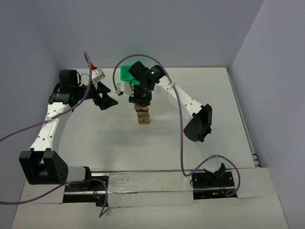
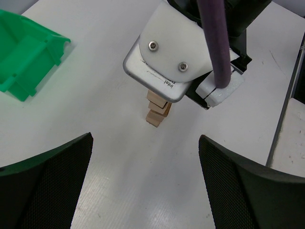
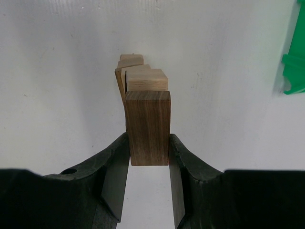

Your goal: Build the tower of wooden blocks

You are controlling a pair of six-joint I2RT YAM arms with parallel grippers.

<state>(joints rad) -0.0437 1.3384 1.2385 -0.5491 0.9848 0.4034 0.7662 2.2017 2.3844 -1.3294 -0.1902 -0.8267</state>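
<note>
The wood block tower is a small stack of light tan blocks in the middle of the table; it also shows in the left wrist view and below the jaws in the right wrist view. My right gripper is shut on a dark brown block and holds it right over the top of the tower; in the top view it hides the tower's top. My left gripper is open and empty, to the left of the tower.
A green plastic bin stands behind the tower, partly hidden by the right arm; it also shows in the left wrist view and at the right wrist view's edge. The right wrist camera housing hangs over the tower.
</note>
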